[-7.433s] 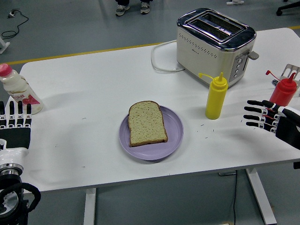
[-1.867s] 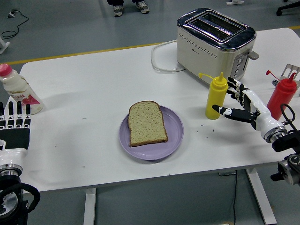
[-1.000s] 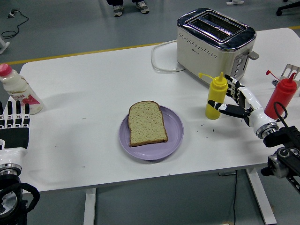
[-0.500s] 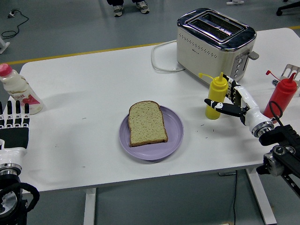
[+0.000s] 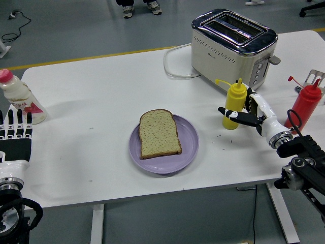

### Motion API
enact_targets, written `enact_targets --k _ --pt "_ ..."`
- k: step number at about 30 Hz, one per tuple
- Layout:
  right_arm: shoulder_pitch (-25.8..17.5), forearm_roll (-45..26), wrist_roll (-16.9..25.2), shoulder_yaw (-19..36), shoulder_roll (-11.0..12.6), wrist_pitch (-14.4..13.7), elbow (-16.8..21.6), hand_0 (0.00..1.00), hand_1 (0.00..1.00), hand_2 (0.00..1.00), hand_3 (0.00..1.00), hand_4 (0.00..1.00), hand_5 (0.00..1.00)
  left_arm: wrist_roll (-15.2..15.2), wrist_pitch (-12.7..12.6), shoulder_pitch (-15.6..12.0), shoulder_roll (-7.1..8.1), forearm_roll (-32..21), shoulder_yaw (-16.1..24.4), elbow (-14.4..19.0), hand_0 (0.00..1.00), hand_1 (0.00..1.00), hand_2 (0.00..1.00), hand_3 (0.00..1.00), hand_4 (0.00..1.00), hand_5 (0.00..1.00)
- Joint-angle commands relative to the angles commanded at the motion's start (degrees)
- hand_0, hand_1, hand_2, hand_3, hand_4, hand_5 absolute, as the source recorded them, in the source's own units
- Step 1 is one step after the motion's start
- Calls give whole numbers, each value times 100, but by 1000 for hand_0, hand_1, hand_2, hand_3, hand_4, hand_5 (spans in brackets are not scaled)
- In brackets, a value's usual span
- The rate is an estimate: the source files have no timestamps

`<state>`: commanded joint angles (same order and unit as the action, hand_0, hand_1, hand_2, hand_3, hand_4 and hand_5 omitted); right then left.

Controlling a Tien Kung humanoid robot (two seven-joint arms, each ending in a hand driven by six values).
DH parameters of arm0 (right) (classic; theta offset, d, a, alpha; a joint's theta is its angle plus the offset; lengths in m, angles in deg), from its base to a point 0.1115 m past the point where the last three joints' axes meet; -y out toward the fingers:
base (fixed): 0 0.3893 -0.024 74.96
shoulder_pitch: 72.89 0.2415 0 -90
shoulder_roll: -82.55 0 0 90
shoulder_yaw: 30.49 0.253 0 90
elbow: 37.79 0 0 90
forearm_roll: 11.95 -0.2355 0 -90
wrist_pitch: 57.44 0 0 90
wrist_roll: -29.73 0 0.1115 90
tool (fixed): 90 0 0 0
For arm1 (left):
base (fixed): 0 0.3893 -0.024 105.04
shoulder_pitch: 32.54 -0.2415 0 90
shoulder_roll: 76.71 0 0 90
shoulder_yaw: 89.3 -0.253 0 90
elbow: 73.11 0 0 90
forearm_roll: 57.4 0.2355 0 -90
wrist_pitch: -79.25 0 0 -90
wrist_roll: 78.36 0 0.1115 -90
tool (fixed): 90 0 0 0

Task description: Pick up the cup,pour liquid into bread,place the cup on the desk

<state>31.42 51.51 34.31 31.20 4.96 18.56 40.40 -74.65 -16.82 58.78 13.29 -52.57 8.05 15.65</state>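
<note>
Grey flooring is showing beyond a white counter (image 5: 101, 86), where a slice of bread (image 5: 159, 133) is lying on a lilac plate (image 5: 188, 147) near the middle. Right of the plate, a yellow squeeze bottle (image 5: 234, 104) is standing upright in front of a toaster (image 5: 231, 46). From the right, the right hand (image 5: 252, 113) is wrapping its fingers around the yellow bottle's lower half, thumb crossing the front. A red squeeze bottle (image 5: 306, 101) is standing further right. At the left edge, the left hand (image 5: 16, 137) is resting with fingers straight, holding nothing, beside a milk bottle (image 5: 20, 97)
</note>
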Motion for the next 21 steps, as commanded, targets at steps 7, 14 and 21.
enact_targets --k 7,14,21 --pt "121 -52 19 -74 -32 -9 -118 884 820 814 945 842 119 1 0 -6 0 -1 -6 -1 864 873 934 860 716 998" --pt "210 -100 33 -152 -64 -18 -226 875 812 805 931 840 119 2 -1 -17 0 -1 -15 -3 864 872 934 860 717 998" --pt "301 -189 69 -224 -107 -52 -324 850 782 754 887 835 115 3 -1 -27 0 -3 -21 -3 864 873 934 861 717 998"
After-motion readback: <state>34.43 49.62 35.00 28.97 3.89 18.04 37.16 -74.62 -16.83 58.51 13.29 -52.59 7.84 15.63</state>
